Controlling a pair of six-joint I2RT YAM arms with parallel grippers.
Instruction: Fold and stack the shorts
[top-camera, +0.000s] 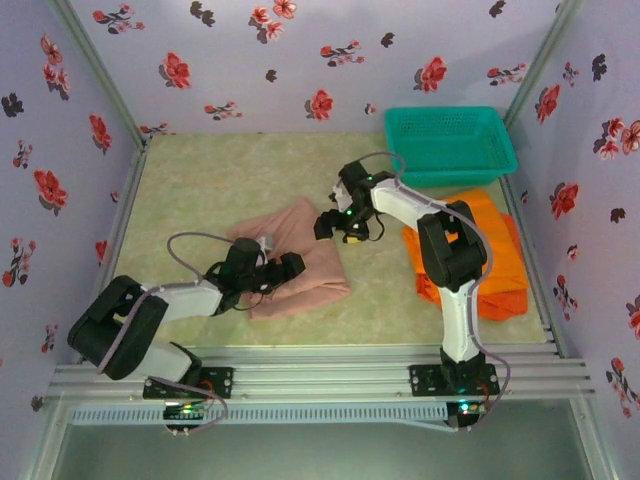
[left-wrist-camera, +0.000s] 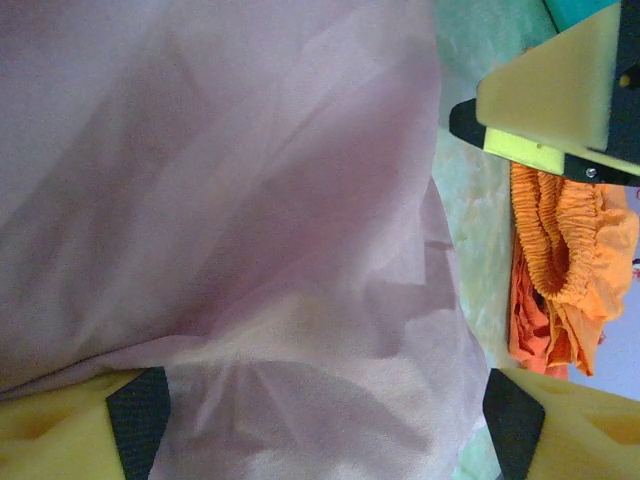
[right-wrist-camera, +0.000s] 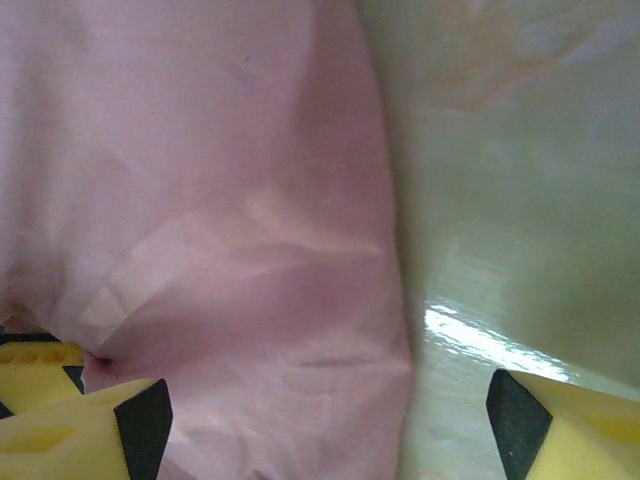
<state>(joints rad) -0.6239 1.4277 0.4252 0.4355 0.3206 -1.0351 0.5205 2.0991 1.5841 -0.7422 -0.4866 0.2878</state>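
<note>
The dusty pink shorts (top-camera: 300, 262) lie bunched on the table's middle. My left gripper (top-camera: 290, 267) sits low over their near part. Its fingers (left-wrist-camera: 137, 422) stand wide apart and open in the left wrist view, pink cloth (left-wrist-camera: 250, 230) spread between them. My right gripper (top-camera: 338, 230) hangs at the shorts' far right edge, also open. The pink hem (right-wrist-camera: 300, 300) lies between its pads (right-wrist-camera: 142, 424), with bare table under the other pad. The orange shorts (top-camera: 500, 250) lie in a pile at the right, partly hidden by the right arm, their gathered waistband (left-wrist-camera: 560, 250) facing the left wrist camera.
A teal mesh basket (top-camera: 452, 147) stands at the back right, just beyond the orange pile. Flowered walls close in the sides and back. Bare green tabletop (top-camera: 200, 190) stretches to the left and behind the pink shorts.
</note>
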